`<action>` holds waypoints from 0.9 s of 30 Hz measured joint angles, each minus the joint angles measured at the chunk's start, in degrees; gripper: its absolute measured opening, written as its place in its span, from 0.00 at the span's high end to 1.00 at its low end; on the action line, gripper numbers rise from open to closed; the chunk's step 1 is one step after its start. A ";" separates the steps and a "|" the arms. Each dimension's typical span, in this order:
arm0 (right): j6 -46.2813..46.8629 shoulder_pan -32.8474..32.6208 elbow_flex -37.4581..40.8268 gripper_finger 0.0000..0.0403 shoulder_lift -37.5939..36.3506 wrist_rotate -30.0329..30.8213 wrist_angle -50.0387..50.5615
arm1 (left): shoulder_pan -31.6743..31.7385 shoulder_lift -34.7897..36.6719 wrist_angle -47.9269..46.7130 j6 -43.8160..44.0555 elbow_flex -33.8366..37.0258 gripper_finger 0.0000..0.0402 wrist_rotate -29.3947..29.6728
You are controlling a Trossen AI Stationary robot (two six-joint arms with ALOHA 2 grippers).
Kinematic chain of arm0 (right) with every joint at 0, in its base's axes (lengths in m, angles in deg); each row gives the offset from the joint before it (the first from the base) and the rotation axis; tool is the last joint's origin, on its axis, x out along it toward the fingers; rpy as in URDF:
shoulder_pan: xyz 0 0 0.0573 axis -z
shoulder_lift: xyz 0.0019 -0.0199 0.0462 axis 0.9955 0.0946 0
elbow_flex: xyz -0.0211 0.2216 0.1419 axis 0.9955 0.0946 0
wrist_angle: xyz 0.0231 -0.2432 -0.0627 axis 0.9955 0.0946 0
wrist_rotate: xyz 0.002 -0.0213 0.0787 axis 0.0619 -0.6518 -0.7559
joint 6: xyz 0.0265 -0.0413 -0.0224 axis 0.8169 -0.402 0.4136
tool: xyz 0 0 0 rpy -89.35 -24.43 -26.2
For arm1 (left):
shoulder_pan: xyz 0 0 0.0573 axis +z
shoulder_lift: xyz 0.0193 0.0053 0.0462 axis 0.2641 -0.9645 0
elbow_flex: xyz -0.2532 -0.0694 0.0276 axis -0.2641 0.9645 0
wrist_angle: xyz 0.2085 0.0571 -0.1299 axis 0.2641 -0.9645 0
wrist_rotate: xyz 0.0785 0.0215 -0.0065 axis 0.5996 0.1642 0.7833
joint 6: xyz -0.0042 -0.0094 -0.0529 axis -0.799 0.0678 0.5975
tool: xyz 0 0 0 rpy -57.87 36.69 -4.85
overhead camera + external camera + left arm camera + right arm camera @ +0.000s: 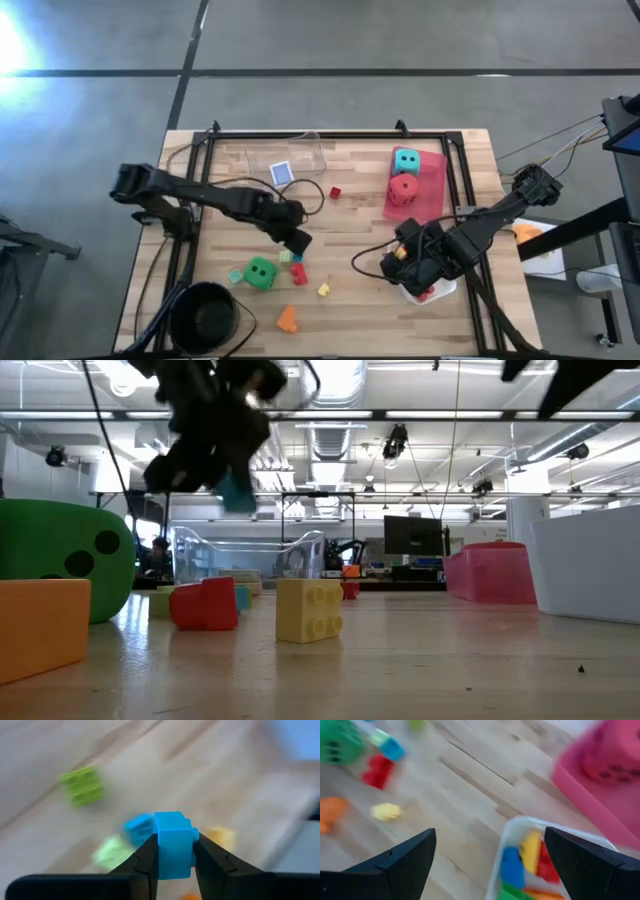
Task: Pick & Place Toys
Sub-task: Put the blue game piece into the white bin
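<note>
Left gripper point(174, 851) clenched on small blue plastic brick point(173, 842); carry level, clear near bricks. Right gripper point(487, 860) spread wide, empty.

Blue brick point(173, 844) lifted above scattered bricks point(297, 266) and green die point(261, 272).

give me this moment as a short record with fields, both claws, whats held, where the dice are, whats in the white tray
left claw: shut on a blue brick, lifted above the table
right claw: open, empty, over the white tray
white tray: bricks inside, blue, yellow, red, green
pink tray: teal die and red die
green die: on the table among loose bricks
black bowl: near the left arm's table corner
</note>
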 joint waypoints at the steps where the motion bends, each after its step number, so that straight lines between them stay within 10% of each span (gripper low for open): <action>1: -1.85 0.00 0.00 0.09 0.00 1.18 -1.90 | 0.00 1.73 2.16 0.55 0.02 0.77 -0.60; 12: -47.66 -0.02 -3.86 0.09 0.22 18.16 -33.45 | 0.00 12.22 31.27 6.89 0.00 0.77 -7.28; 27: -83.04 0.44 -12.37 0.09 0.24 29.69 -45.74 | 0.97 11.86 54.55 14.19 -0.04 0.77 -9.05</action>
